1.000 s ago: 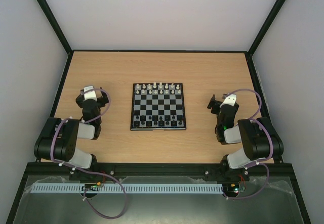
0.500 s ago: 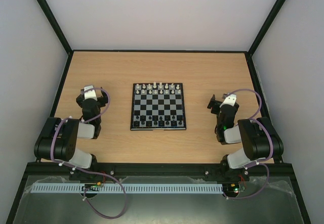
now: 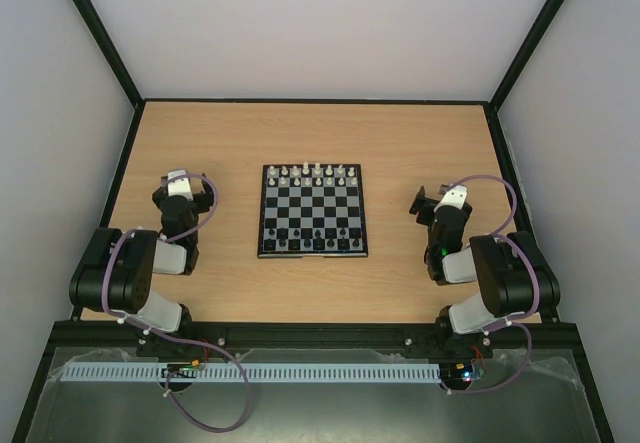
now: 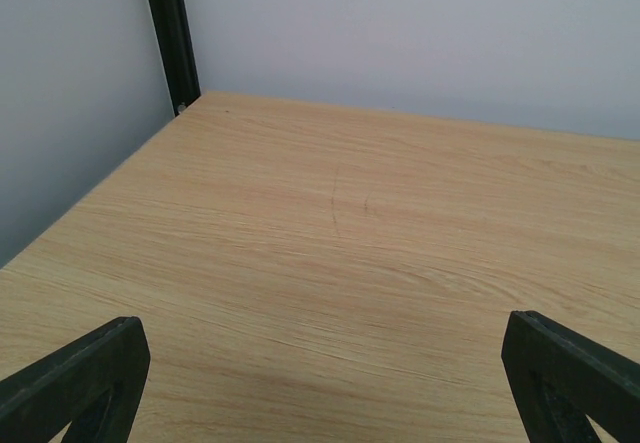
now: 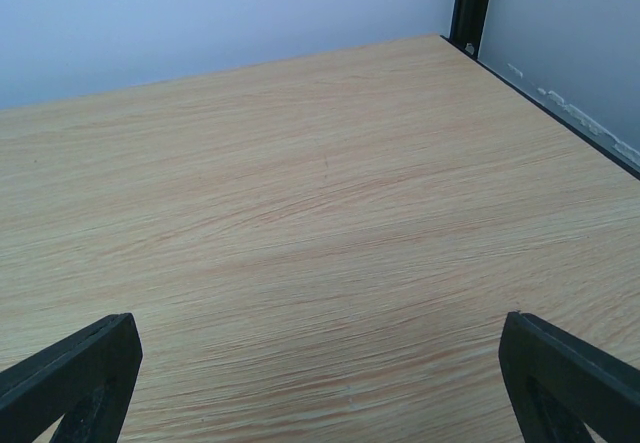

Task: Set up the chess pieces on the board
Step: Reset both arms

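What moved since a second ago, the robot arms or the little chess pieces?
Only the left arm shifted a tiny bit, seemingly toward the far side. Nothing was grabbed or dropped: the left gripper and the right gripper stay open and empty. The chess pieces and the board have not moved.

The left arm (image 3: 128,271) shifts a touch: its bulky lower housing now sits slightly farther from the near edge, and the left gripper (image 4: 325,368) sits marginally rightward over the surface (image 3: 400,143).
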